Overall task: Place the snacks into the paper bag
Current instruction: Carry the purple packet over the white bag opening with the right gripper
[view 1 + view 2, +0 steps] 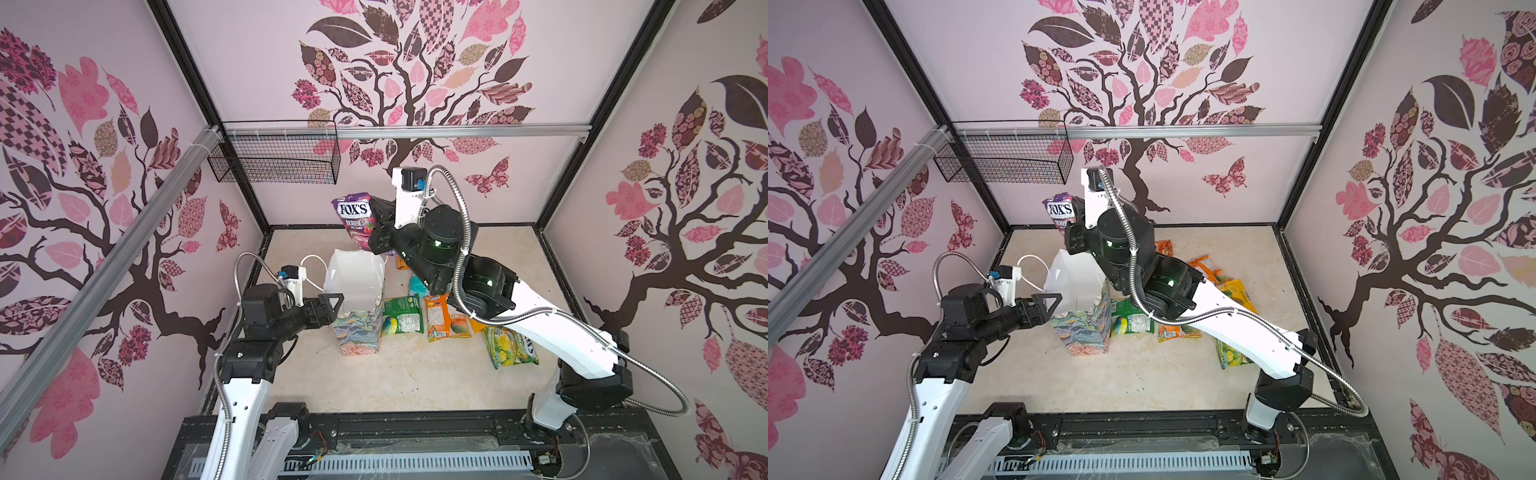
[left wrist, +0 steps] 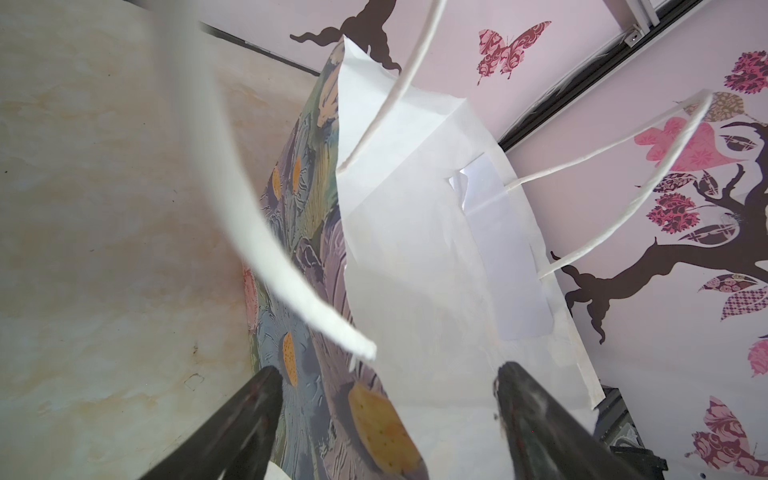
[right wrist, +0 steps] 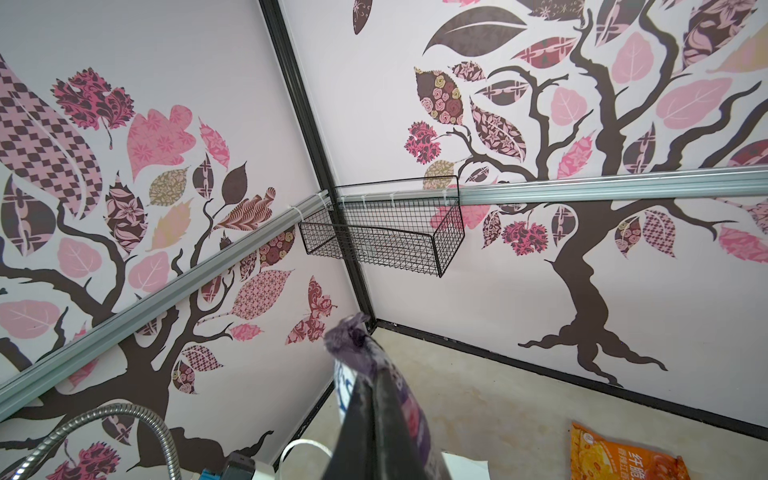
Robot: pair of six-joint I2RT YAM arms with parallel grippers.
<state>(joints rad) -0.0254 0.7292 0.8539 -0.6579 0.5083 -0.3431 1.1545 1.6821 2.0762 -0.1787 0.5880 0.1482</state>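
while the left hand (image 1: 332,307) gapes by the paper bag (image 1: 358,332), the right hand (image 1: 376,227) pinches a packet (image 1: 353,216) — "fox's berries".

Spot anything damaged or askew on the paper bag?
Yes. The paper bag stands, but its white mouth is creased and folded inward, not square. In the left wrist view, the inner lining beside a cord handle looks torn.
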